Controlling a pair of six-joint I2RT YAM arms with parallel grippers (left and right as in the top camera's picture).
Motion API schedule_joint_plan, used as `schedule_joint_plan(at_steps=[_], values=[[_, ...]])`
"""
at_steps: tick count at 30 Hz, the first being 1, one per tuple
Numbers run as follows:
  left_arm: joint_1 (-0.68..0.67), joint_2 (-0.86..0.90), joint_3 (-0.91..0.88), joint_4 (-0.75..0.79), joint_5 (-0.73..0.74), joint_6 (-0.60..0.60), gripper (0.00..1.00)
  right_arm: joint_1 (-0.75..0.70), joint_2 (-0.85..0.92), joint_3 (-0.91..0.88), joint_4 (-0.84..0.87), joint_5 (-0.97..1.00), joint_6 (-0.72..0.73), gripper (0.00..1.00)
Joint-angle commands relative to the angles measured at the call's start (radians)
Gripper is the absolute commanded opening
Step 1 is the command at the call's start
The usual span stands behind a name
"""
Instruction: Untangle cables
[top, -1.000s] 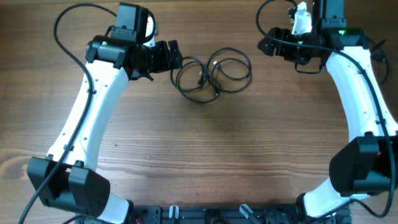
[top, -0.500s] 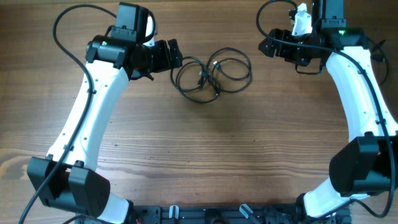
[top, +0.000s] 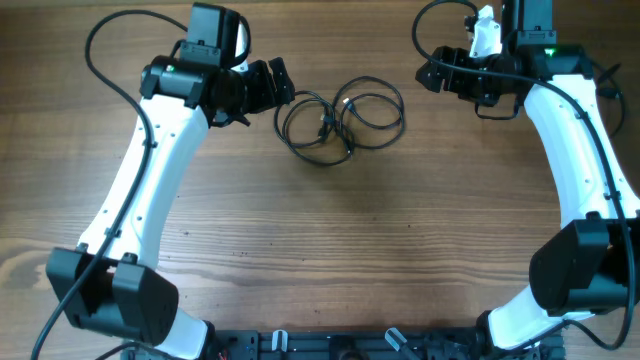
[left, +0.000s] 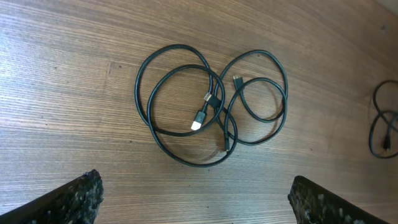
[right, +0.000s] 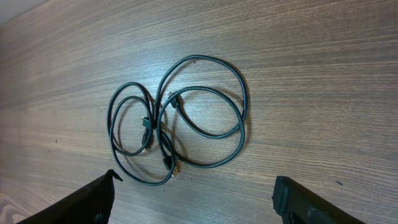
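Worktop (top: 330, 240) of brown wood carries everything. White left arm (top: 150, 180) and right arm (top: 580, 150) reach from its near corners toward the far edge. Left gripper (top: 278, 84) has its fingers wide apart and empty, just beside the cables (top: 342, 118). Right gripper (top: 432, 72) is also spread and empty, farther off. The cables lie flat as overlapping black loops near the far edge, between both grippers.

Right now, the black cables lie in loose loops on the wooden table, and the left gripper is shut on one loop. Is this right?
Not quite. The left gripper is open and holds nothing: in the left wrist view its fingers stand wide apart, and the cables lie free on the table.
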Motion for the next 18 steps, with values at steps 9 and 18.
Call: schedule_joint_plan(at_steps=[9,18], values=[[-0.005,0.058,0.005,0.027,-0.002,-0.083,0.96,-0.002,0.005,0.004,-0.012,0.015,-0.032,0.84],[0.001,0.108,0.005,0.075,-0.029,-0.116,0.93,-0.002,0.005,0.004,-0.027,0.016,-0.02,0.84]])
